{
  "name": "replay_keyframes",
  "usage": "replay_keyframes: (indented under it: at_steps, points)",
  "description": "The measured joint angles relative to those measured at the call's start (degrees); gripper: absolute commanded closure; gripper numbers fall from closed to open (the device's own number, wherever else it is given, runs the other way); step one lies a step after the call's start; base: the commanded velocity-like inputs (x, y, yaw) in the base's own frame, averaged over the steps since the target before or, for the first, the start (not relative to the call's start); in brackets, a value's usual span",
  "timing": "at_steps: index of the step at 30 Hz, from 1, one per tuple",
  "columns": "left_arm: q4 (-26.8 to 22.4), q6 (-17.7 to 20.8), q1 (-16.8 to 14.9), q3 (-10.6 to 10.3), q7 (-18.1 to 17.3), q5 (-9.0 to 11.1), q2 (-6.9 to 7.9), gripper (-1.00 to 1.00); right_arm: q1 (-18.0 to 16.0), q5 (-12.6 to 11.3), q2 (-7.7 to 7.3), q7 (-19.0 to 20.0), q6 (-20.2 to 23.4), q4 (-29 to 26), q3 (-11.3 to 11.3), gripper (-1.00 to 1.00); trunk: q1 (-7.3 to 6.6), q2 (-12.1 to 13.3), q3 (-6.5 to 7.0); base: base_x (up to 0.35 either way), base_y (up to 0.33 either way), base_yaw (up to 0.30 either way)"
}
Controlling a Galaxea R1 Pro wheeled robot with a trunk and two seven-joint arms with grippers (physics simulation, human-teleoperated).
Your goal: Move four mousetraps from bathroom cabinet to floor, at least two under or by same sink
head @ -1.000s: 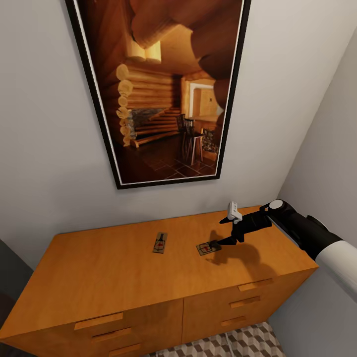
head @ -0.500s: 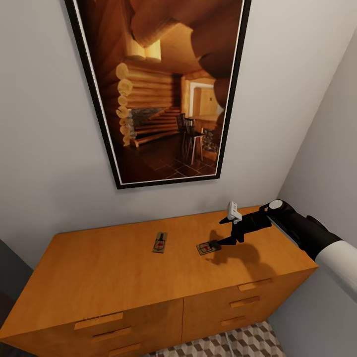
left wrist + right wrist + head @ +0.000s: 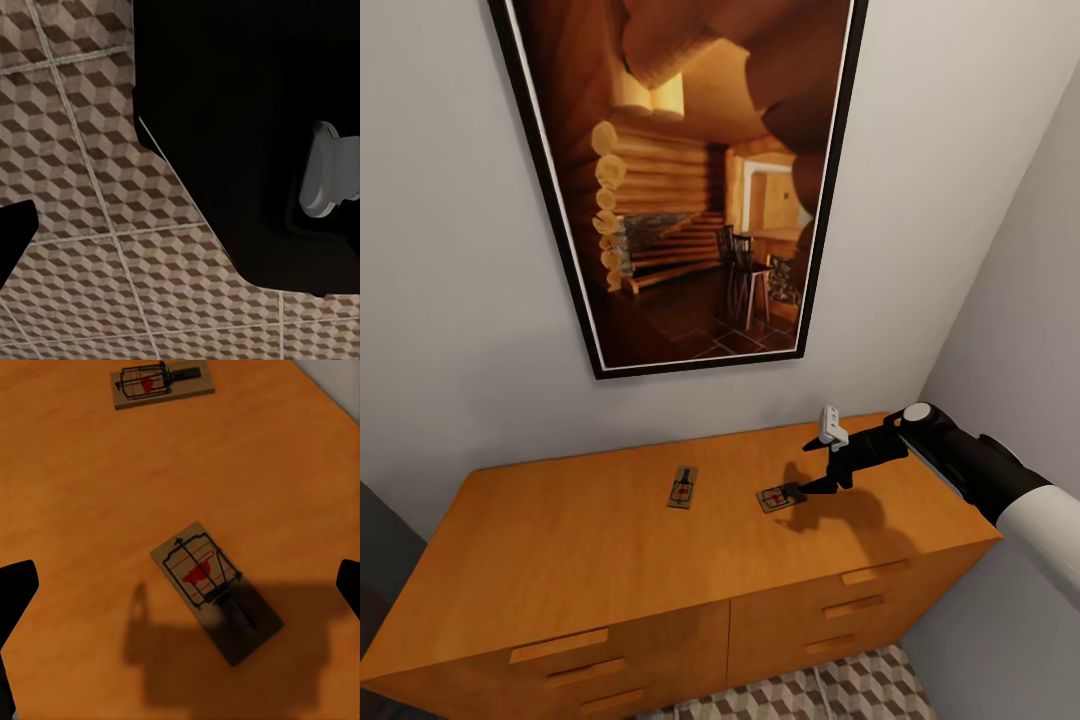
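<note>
Two mousetraps lie on top of the orange-brown cabinet (image 3: 580,560): one (image 3: 683,489) near the middle and one (image 3: 773,499) further right. My right gripper (image 3: 796,491) hovers just over the right mousetrap (image 3: 214,589). It is open, and its black fingertips (image 3: 15,592) stand wide on either side of the board without touching it. The other mousetrap (image 3: 161,384) lies further off on the wood. My left gripper (image 3: 180,240) hangs open over the cube-patterned bathroom floor (image 3: 90,195) with nothing in it. The bathroom sink is out of view.
A large framed picture (image 3: 690,180) hangs on the grey wall behind the cabinet. Another grey wall (image 3: 1020,300) closes the corner on the right. A strip of patterned floor (image 3: 830,695) shows below the drawer fronts. A dark part of the robot's body (image 3: 247,135) is in the left wrist view.
The head view has shifted very slightly. The right arm and both mousetraps keep their places.
</note>
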Motion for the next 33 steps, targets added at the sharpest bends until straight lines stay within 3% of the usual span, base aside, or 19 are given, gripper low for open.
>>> replay_keyframes:
  at_steps: [8, 13, 18, 25, 33]
  points:
    - [-0.1, -0.1, 0.0, 0.0, 0.0, -0.1, 0.0, -1.0, 0.0, 0.1, -0.43, 0.7, -4.1, -0.2, -0.2, -1.0, 0.0, 0.0, -0.04, 0.0, 0.0, 0.0]
    - [-0.1, -0.1, 0.0, 0.0, 0.0, -0.1, 0.0, -1.0, 0.0, 0.4, -1.25, 3.7, -6.3, -0.8, -0.4, -1.0, 0.0, 0.0, -0.04, 0.0, 0.0, 0.0]
    - [-0.2, -0.1, 0.0, 0.0, 0.0, -0.1, -0.02, -1.0, 0.0, 3.0, -1.63, 8.3, -8.9, -3.3, -0.4, -1.0, 0.0, 0.0, -0.04, 0.0, 0.0, 0.0]
    - [-0.2, -0.1, 0.0, 0.0, 0.0, -0.1, -0.05, -1.0, 0.0, 8.1, -1.6, 10.8, -12.7, -6.6, -0.3, -1.0, 0.0, 0.0, -0.04, 0.0, 0.0, 0.0]
    - [-0.2, -0.1, 0.0, 0.0, 0.0, -0.1, -0.08, -1.0, 0.0, 10.2, -1.38, 12.2, -13.7, -7.8, -0.2, -1.0, 0.0, 0.0, -0.04, 0.0, 0.0, 0.0]
